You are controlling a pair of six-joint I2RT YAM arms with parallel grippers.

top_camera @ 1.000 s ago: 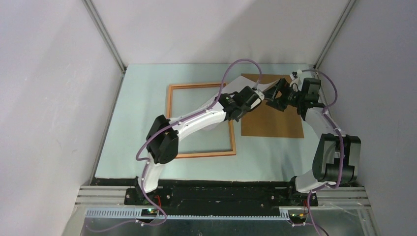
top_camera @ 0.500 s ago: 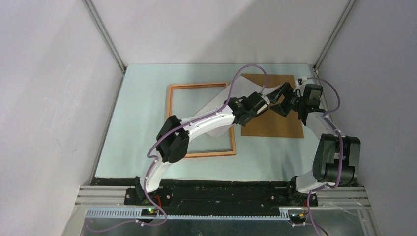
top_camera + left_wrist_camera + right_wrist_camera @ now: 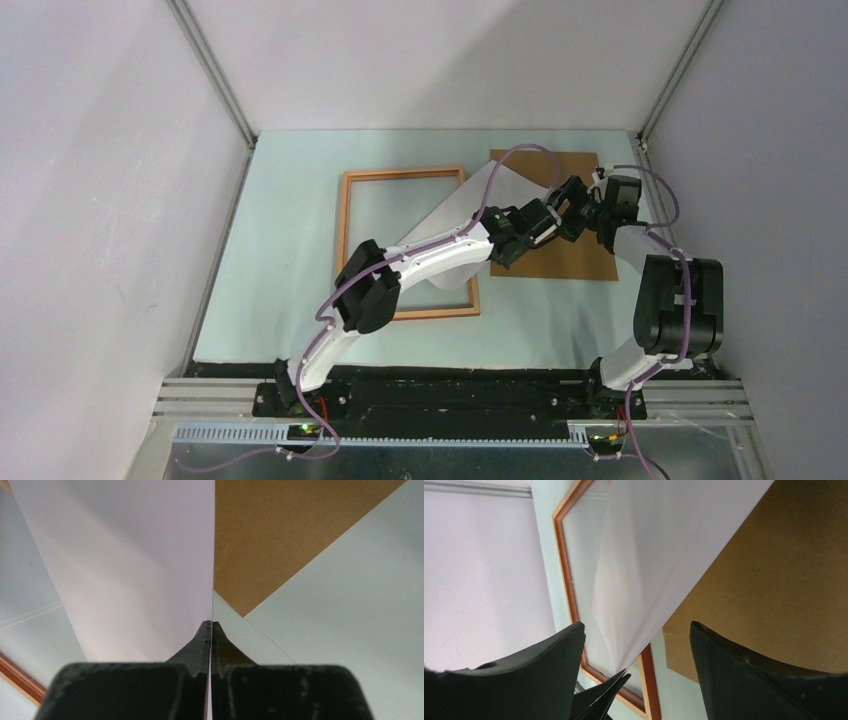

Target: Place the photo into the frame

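Note:
The photo is lifted and tilted over the frame's right side, its white reverse towards me. My left gripper is shut on the photo's edge, and its fingertips pinch the sheet. My right gripper stands open just beside it. In the right wrist view the photo hangs in front of the gap between the spread fingers, touching neither. The orange-brown frame lies flat on the table.
A brown backing board lies flat to the right of the frame, under both grippers. The pale green mat ends at grey walls on three sides. The left arm stretches across the frame's lower left corner.
My left arm has carried the photo to the right, up to the right gripper. The right gripper has come down towards the photo's edge, its fingers a little closer together.

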